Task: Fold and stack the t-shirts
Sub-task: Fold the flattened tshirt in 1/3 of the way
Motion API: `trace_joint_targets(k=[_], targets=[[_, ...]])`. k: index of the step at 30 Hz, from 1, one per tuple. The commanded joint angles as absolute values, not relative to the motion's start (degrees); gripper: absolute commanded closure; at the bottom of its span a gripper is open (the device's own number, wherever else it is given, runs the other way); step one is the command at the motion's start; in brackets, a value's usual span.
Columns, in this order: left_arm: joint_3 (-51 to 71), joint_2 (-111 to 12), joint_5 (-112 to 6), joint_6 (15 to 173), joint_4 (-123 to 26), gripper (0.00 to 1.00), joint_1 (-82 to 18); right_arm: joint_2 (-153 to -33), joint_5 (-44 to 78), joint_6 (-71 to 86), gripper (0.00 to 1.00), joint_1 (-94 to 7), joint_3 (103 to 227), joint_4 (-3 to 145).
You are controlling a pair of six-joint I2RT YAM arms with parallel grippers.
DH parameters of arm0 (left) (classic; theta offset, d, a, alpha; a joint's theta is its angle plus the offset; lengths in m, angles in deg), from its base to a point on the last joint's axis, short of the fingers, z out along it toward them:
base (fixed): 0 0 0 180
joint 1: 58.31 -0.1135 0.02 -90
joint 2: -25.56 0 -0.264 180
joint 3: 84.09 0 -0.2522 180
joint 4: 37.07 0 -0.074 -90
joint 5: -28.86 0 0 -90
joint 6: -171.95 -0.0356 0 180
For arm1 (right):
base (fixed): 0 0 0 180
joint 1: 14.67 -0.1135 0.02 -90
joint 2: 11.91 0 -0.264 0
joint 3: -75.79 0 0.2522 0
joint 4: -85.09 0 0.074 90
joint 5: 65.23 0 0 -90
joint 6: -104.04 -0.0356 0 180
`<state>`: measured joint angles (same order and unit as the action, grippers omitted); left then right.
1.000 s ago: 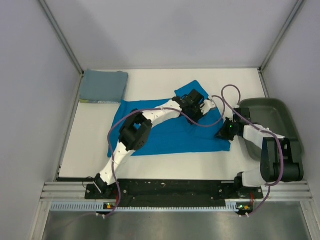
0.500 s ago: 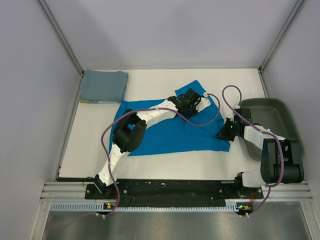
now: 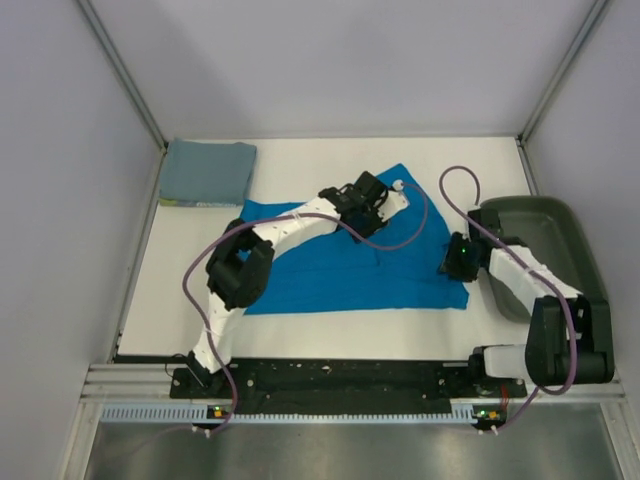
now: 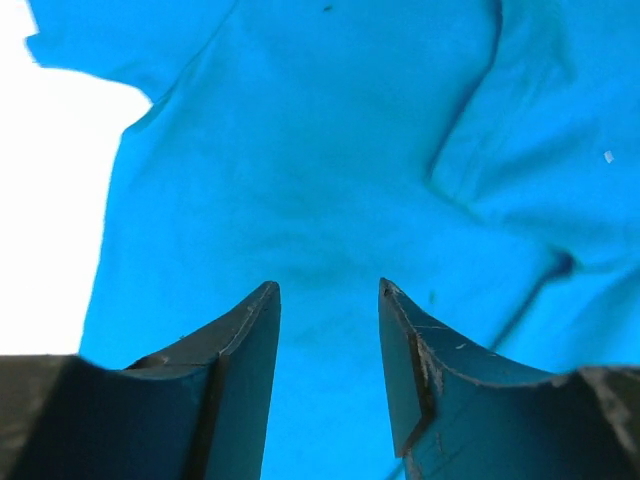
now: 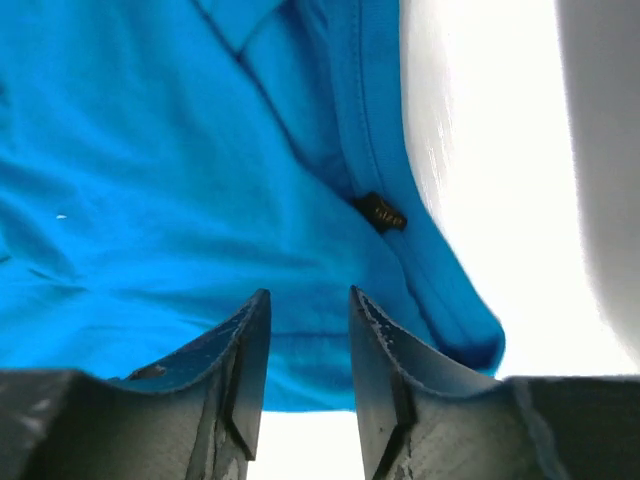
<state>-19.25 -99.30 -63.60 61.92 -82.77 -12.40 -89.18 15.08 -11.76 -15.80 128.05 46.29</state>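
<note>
The blue t-shirt (image 3: 340, 275) looks light and limp; its hem corners seem best to pinch. The left gripper (image 4: 329, 335) and right gripper (image 5: 308, 345) hover above, jaws parted, empty.

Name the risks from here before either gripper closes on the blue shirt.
1. The blue shirt lies creased, with a folded-over layer just ahead of the open left gripper. A pinch there may catch two layers and skew the fold.
2. The open right gripper hovers by the shirt's collar end, close to the green tray. Pulling outward could drag cloth against the tray or bump it.
</note>
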Motion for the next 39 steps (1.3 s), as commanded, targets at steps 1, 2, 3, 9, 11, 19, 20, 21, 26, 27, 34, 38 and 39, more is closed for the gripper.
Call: trace_joint_targets(k=[1, 2, 3, 9, 11, 19, 20, 21, 26, 27, 34, 38, 39], targets=[[-14.99, -83.11, -64.13, 57.00, -85.71, 0.49, -12.95, -80.48, 28.19, -11.09, 0.59, -19.33, 135.77, 33.82], [-12.18, -79.07, -64.39, 55.16, -86.77, 0.48, -13.13, -77.50, 28.90, -11.35, 0.55, -19.24, 135.95, 32.15], [-9.11, -76.16, -64.74, 52.97, -88.26, 0.47, -13.31, -75.56, 29.78, -11.88, 0.49, -19.33, 135.87, 30.74], [14.52, -57.62, -72.12, 41.79, -96.96, 0.45, -15.24, -66.41, 29.53, -14.25, 0.37, -19.77, 131.57, 24.05], [22.62, -53.57, -71.78, 41.08, -100.47, 0.43, -16.47, -66.75, 30.05, -15.66, 0.33, -21.52, 130.94, 23.70], [43.56, -47.39, -82.05, 39.93, -91.80, 0.31, -18.31, -75.27, 26.27, -19.17, 0.31, -21.70, 127.00, 28.78], [43.83, -47.91, -83.10, 40.72, -90.66, 0.31, -19.01, -75.89, 26.01, -19.35, 0.31, -21.70, 126.55, 29.75], [43.40, -48.88, -83.46, 41.86, -89.95, 0.31, -19.80, -76.41, 26.70, -19.88, 0.31, -21.70, 126.20, 30.45], [44.35, -53.28, -80.92, 44.16, -85.64, 0.34, -22.54, -80.80, 28.04, -21.20, 0.36, -21.70, 122.16, 35.37], [44.88, -53.72, -80.57, 44.42, -84.94, 0.39, -22.80, -81.25, 27.42, -21.20, 0.44, -21.62, 121.98, 35.56], [46.46, -48.47, -71.52, 47.15, -91.08, 1.00, -24.65, -73.63, 20.12, -23.39, 1.00, -22.49, 122.06, 30.12], [47.17, -39.33, -71.08, 46.44, -98.27, 1.00, -24.73, -69.05, 18.11, -24.98, 1.00, -24.69, 125.58, 22.66], [47.00, -37.65, -70.55, 46.18, -100.47, 1.00, -24.73, -67.82, 17.40, -24.89, 1.00, -24.78, 126.19, 21.16]])
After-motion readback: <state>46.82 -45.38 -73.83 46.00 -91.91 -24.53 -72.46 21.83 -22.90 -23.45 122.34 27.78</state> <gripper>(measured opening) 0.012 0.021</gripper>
